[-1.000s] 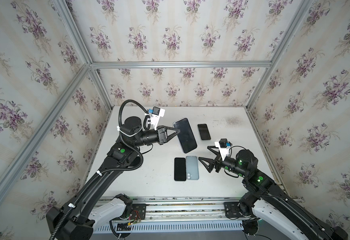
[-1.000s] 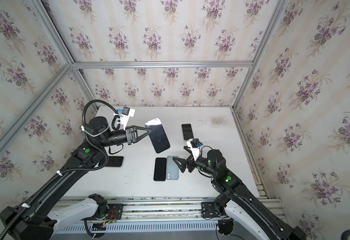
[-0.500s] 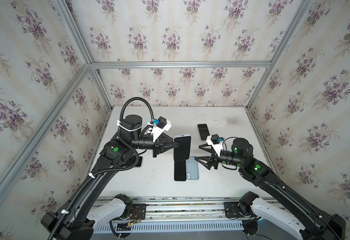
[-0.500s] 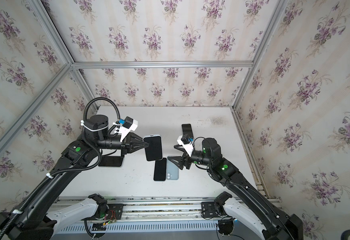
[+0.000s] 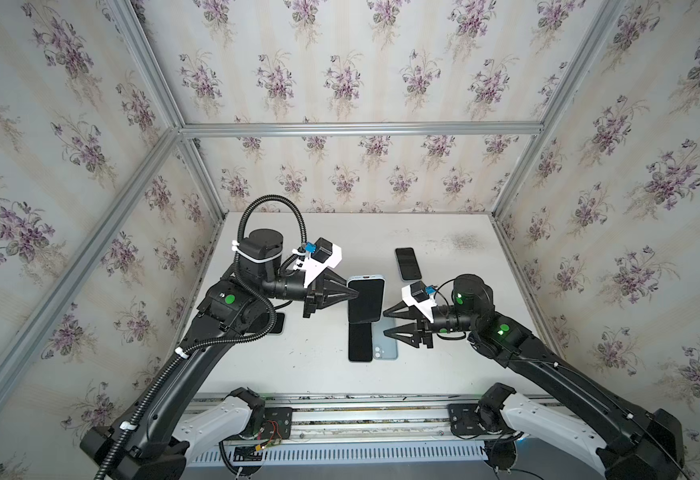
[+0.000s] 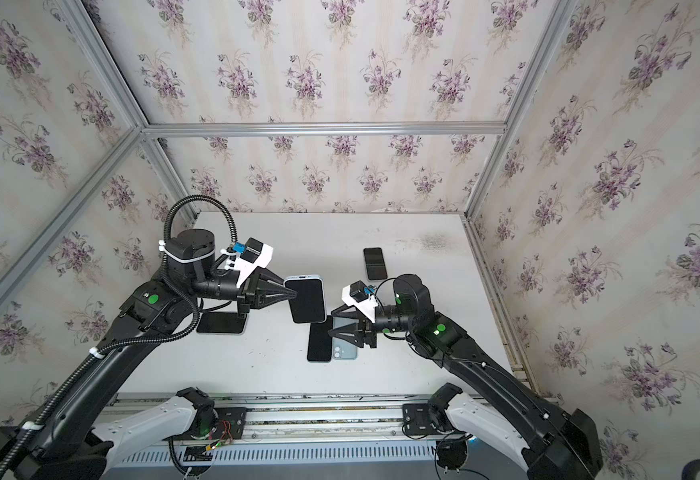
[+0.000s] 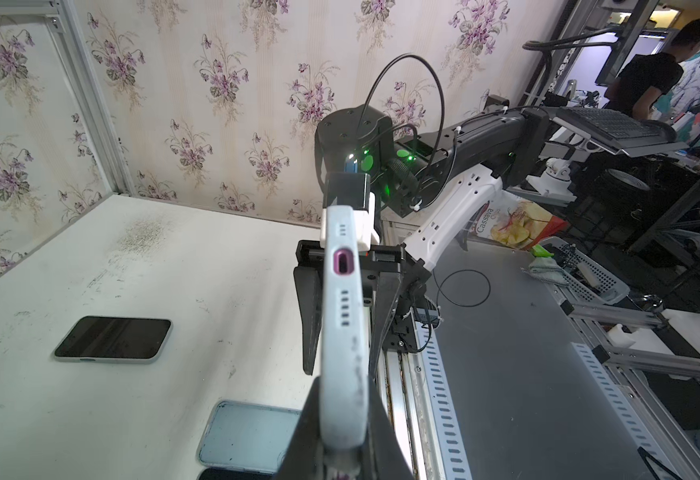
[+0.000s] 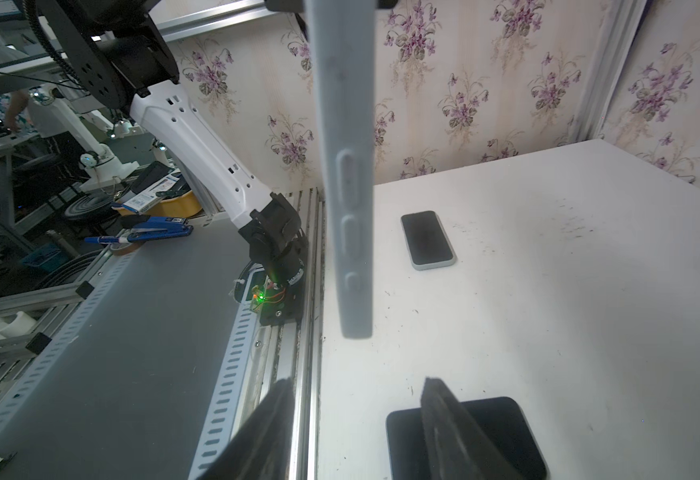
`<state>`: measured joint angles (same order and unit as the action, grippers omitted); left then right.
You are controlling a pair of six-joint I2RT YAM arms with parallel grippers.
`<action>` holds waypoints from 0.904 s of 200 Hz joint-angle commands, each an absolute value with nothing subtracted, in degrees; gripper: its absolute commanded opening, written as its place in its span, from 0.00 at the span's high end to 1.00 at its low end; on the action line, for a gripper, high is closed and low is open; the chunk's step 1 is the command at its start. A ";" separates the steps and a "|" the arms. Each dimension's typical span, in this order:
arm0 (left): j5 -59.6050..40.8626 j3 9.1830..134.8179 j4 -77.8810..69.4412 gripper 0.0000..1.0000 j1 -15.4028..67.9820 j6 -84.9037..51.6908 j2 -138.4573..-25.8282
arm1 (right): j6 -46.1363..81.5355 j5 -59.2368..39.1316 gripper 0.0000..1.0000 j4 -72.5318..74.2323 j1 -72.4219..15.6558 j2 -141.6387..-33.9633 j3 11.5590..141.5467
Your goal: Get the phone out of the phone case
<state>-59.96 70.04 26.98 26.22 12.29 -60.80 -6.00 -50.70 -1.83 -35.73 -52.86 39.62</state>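
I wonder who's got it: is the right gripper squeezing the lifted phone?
No, the right gripper stands open, short of the cased phone, which the left gripper holds.

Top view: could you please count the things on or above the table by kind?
Phones, dark screen showing: 4 (held phone, far phone, middle phone, left phone)
Pale blue phone or case, lenses up: 1
Total: 5
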 commanded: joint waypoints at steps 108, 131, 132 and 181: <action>-62.23 69.02 24.96 1.00 26.10 13.45 -60.40 | -4.57 -52.95 0.57 5.79 -37.05 -55.09 41.02; -62.40 68.91 24.92 1.00 26.10 13.45 -60.21 | -4.57 -53.61 0.61 5.77 -37.09 -55.46 41.13; -62.40 68.86 24.90 1.00 26.10 13.45 -60.21 | -4.57 -53.66 0.62 5.78 -37.09 -55.50 41.13; -62.40 68.73 24.72 1.00 26.08 13.27 -60.04 | -4.75 -53.53 0.75 5.84 -37.04 -55.78 40.96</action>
